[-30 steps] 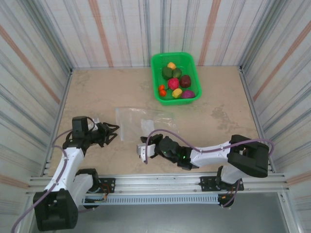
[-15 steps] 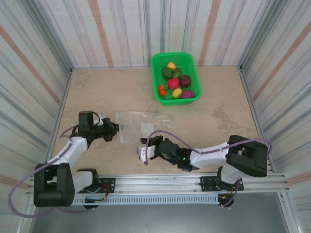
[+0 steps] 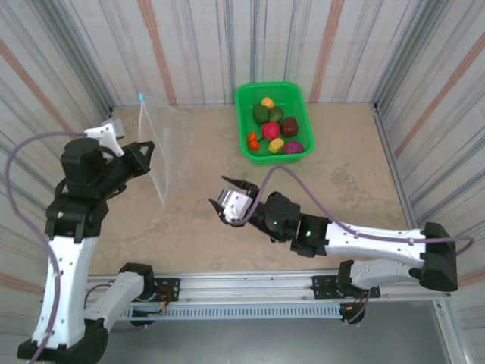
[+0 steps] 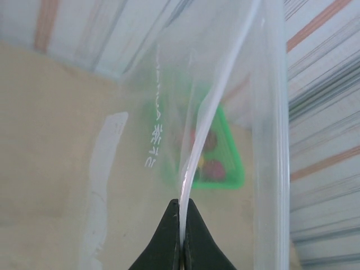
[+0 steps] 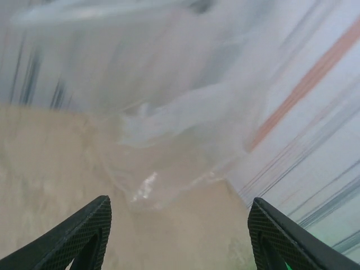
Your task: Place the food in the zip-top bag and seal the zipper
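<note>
**Striped-wall cell, beige bench: bag held up, zero items loaded**

Beige bench, boxed in by striped walls, is carrying the green basket at its far side, w/ all the food sitting inside: approx eight pcs, incl. green, yellow, magenta, dark red, purple and orange-red. Nothing is lying in the zip-top bag, so loading isn't started and sealing is pending too. Judging by that, the task is only at the bag-presenting stage.

Over the bench's left part, well apart from the basket, the left gripper is holding the bag up on edge. In the left wrist view its jaws are pinching tight on a bag edge, w/ basket and food showing through the plastic. On the zipper, the light-blue slider is sitting at the bag's top corner. Can't tell whether the mouth is open or shut.

Mid-bench, between bag and basket, the right gripper is hovering w/ jaws spread wide, gripping nothing. Its wrist cam is catching blurred clear plastic ahead.

Remaining, by my read: open the mouth, move each pc across, run the slider.
</note>
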